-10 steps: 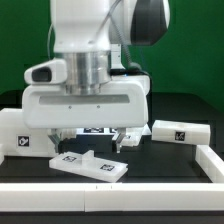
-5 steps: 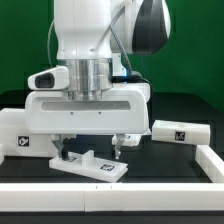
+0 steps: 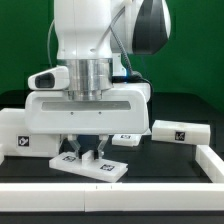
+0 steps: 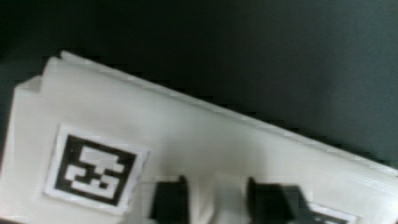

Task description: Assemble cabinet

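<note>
A flat white cabinet panel (image 3: pixel 92 166) with small black-and-white tags lies on the black table near the front. My gripper (image 3: pixel 88 152) stands straight down over it. Its two black fingers (image 3: pixel 77 149) are drawn close together on a raised part of the panel. In the wrist view the panel (image 4: pixel 214 130) fills the lower left of the picture and shows one tag (image 4: pixel 93 167) and part of another. My gripper (image 4: pixel 222 203) has white plastic pinched between its dark fingertips. The panel rests flat on the table.
A tagged white cabinet block (image 3: pixel 18 141) sits at the exterior view's left. A long tagged white piece (image 3: pixel 181 131) lies at the right, with a smaller tagged piece (image 3: pixel 130 139) beside the gripper. A white raised border (image 3: pixel 120 193) runs along the front and right.
The gripper came down onto the flat panel and its fingers went from wide apart to shut on the panel's raised part. The panel has not moved.
</note>
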Tool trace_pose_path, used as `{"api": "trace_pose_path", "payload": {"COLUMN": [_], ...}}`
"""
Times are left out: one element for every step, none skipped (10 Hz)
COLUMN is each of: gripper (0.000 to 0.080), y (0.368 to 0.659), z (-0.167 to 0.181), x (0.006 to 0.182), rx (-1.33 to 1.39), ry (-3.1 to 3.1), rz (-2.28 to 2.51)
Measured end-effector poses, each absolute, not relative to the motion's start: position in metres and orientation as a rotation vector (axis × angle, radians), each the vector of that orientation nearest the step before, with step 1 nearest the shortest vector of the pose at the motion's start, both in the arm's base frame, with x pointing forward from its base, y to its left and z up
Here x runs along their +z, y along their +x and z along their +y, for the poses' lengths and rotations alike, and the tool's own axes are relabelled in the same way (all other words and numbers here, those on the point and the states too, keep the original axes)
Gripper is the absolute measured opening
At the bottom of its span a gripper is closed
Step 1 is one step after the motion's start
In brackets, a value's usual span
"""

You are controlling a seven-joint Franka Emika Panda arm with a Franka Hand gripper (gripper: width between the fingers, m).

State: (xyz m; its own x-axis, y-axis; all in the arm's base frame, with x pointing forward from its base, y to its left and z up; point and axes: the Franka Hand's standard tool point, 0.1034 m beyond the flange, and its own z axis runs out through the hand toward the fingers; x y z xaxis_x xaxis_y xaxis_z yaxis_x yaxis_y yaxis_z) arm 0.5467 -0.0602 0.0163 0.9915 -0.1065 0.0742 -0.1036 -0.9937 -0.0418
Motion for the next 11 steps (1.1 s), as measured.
{"api": "trace_pose_path", "payload": {"gripper": [0.0063, 0.0063, 0.0063, 0.0063, 0.0063, 0.0063, 0.0063, 0.0064, 0.0064, 0.0065, 0.0232], "y": [0.556, 0.567, 0.575, 0.580, 0.578, 0.578, 0.578, 0.577, 0.578, 0.578, 0.577], "z": [-0.067, -0.073, -0.082, -0.098, -0.115, -0.127, -0.134, -0.136, -0.135, -0.135, -0.135], "x": [0.019, 0.022, 0.024, 0.023, 0.018, 0.017, 0.017, 0.017, 0.017, 0.017, 0.017], "rx": [-0.124, -0.138, -0.143, -0.153, -0.149, -0.158, -0.158, -0.159, -0.159, -0.159, -0.157], "ry": [-3.102, -3.103, -3.108, -3.118, -3.130, -3.139, -3.141, -3.142, -3.142, -3.142, -3.141], "rz": [0.069, 0.021, -0.026, -0.070, -0.061, -0.040, -0.030, -0.033, -0.036, -0.036, -0.036]}}
